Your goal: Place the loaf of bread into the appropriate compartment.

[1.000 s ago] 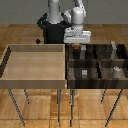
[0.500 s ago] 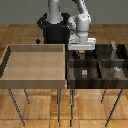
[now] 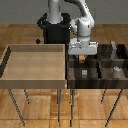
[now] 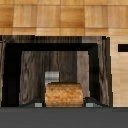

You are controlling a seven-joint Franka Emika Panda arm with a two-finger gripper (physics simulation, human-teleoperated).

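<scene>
The loaf of bread [image 4: 63, 94] is a small orange-brown block held between my gripper's [image 4: 63, 103] two fingertips [image 4: 37, 104]. My gripper [image 3: 82, 59] is shut on the loaf [image 3: 82, 58] and hangs just above a front compartment at the near-left end of the dark wooden organizer [image 3: 96, 80]. In the wrist view the loaf hangs over a dark walled compartment [image 4: 30, 65] that holds a small grey object [image 4: 51, 77].
A large light wooden tray [image 3: 35, 47] stands on the exterior view's left, beside the organizer. Small grey objects sit in organizer compartments [image 3: 84, 73], [image 3: 116, 69], [image 3: 114, 47]. The robot base [image 3: 54, 30] stands behind both.
My gripper has moved toward the exterior view's right and down, from behind the trays to just above the dark organizer, with the loaf in it.
</scene>
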